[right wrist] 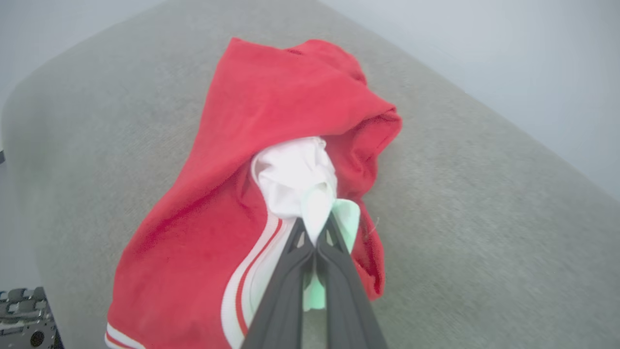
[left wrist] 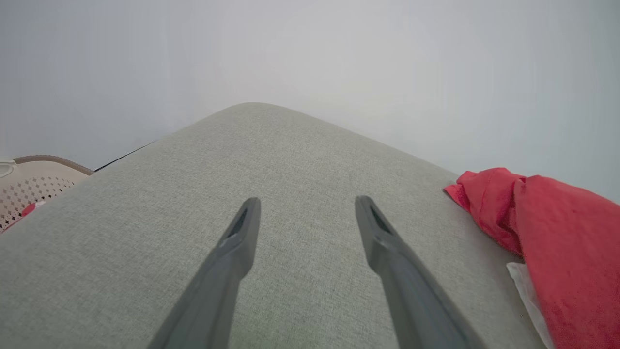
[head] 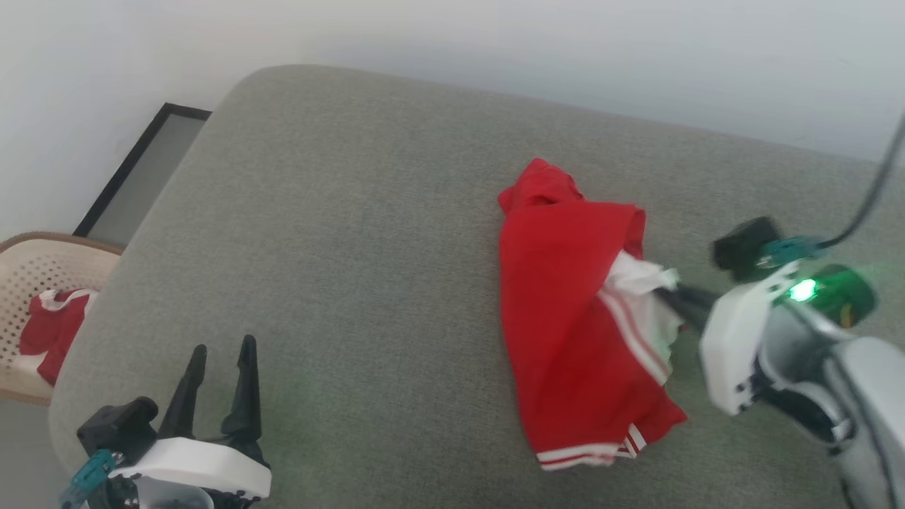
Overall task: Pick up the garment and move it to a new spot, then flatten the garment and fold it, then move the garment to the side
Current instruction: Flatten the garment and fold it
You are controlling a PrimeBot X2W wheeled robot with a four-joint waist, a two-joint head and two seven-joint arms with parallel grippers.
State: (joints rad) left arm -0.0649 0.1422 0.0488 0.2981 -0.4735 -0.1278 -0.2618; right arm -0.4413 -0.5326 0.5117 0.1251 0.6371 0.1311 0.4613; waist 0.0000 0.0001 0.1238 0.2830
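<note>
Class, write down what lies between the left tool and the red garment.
Bare grey table top: in the head view, nothing sits between the open left tool and the garment.

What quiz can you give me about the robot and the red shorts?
1. True or false: the left gripper is shut on the garment.
2. What does the right gripper pinch? A: a red part. B: a white part. C: nothing.
3. Fill in: the cloth in the basket is ____.

Key: 1 false, it is open and apart from the garment; 2 B; 3 red.
</note>
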